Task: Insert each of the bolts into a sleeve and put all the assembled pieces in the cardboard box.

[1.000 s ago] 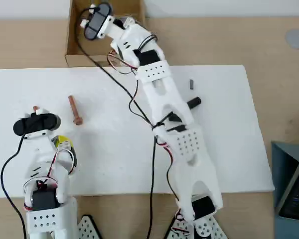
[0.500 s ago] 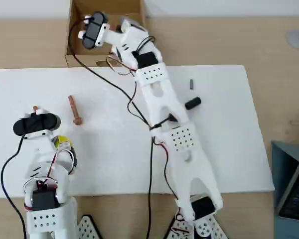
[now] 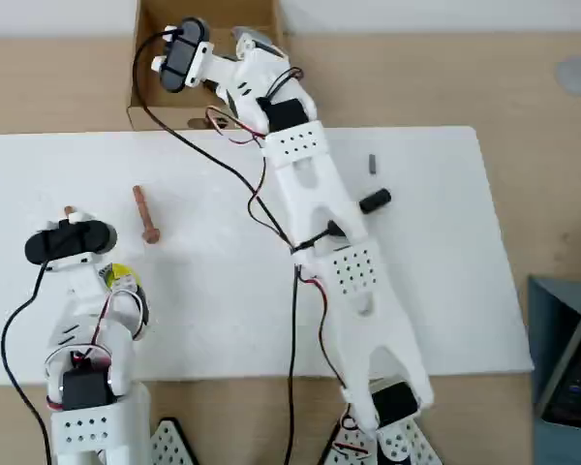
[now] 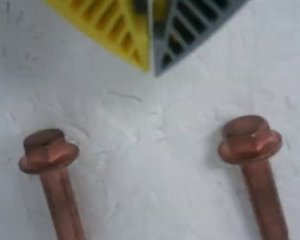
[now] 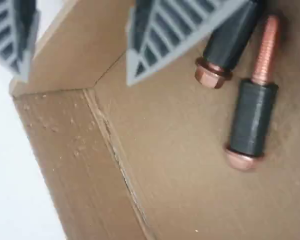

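Hanging over the box (image 5: pixel 60 165), the right gripper (image 5: pixel 77 75) has its jaws spread wide with nothing between them, which suits a drop-off. Two assembled pieces lie on the box floor just beyond one finger, the nearer piece (image 5: pixel 252 120) in full sight with thread poking from its dark sleeve, the farther piece (image 5: pixel 225 55) partly hidden behind that finger. To get there the right arm (image 3: pixel 339 242) stretches long and low across the white mat (image 3: pixel 203 291), angled toward the far left corner where the box sits off the mat's edge. The left arm (image 3: pixel 82 320) is folded back near its base, wrist pointed straight down at the mat. The left gripper (image 4: pixel 152 65) is pinched closed on nothing, its yellow and grey tips meeting just above the surface. Below it two bare bolts lie side by side and well apart, heads toward the gripper: one bolt (image 4: pixel 47 150) and the other bolt (image 4: pixel 250 140). That placement reads as staging for the next pick. A loose sleeve (image 3: pixel 375 201) rests on the mat beside the right arm, with a small dark part (image 3: pixel 372 163) near it that I cannot identify, so at least one pairing looks unfinished.
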